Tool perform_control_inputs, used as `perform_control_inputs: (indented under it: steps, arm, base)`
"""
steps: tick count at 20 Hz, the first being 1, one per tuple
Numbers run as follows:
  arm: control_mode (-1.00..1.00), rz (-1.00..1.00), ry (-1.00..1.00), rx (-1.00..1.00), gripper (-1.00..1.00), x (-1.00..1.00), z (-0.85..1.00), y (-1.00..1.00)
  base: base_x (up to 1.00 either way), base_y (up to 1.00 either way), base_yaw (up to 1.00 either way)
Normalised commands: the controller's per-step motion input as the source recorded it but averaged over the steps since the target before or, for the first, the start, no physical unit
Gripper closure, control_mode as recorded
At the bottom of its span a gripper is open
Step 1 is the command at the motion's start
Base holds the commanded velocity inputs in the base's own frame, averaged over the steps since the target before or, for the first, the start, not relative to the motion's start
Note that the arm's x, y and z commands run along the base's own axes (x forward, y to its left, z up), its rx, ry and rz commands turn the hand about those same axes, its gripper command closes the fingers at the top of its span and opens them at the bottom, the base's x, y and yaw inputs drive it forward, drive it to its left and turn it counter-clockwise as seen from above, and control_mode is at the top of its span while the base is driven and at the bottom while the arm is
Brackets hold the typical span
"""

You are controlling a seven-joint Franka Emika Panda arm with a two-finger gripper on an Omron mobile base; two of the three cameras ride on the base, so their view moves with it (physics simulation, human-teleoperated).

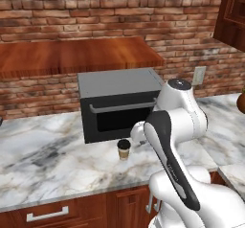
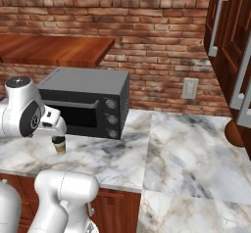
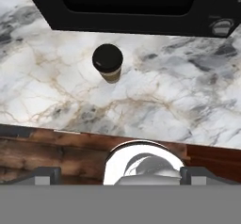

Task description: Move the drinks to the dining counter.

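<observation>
One of the drinks, a small tan paper cup (image 1: pixel 124 149) with a black lid, stands upright on the marble worktop (image 1: pixel 52 155) just in front of a black oven. It appears again in the right base view as the cup (image 2: pixel 59 146) and from above in the hand view as the cup (image 3: pixel 108 63). My gripper (image 2: pixel 57 134) hangs above the cup and a little nearer the worktop's front edge, apart from it. In the hand view the gripper (image 3: pixel 121 175) is open with nothing between its fingers. The dining counter is out of view.
A black countertop oven (image 1: pixel 119 105) stands against the brick wall, under a wooden shelf (image 1: pixel 72 54). A wall outlet (image 2: pixel 189 88) is to its right. Tall wooden cabinets (image 2: pixel 230 41) and a round brown object (image 2: pixel 235 131) bound the right side. Drawers (image 1: pixel 48 215) sit below the worktop.
</observation>
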Motion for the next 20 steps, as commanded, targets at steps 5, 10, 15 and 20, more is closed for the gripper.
perform_control_inputs:
  steps: [5, 10, 15, 20]
  arm:
    - [-1.0, 0.0, 0.01, 0.0, -1.0, 0.25, -0.08, 0.05]
    - [-1.0, 0.0, 0.05, 0.0, -1.0, 0.15, -0.32, 0.13]
    - [-1.0, 0.0, 0.03, 0.0, -1.0, 0.15, -0.25, 0.16]
    - [-1.0, 0.0, 0.0, 0.0, -1.0, 0.17, -0.12, 0.02]
  base:
    - [0.0, 0.0, 0.0]
    - [0.0, 0.0, 0.0]
    - [0.0, 0.0, 0.0]
    - [0.0, 0.0, 0.0]
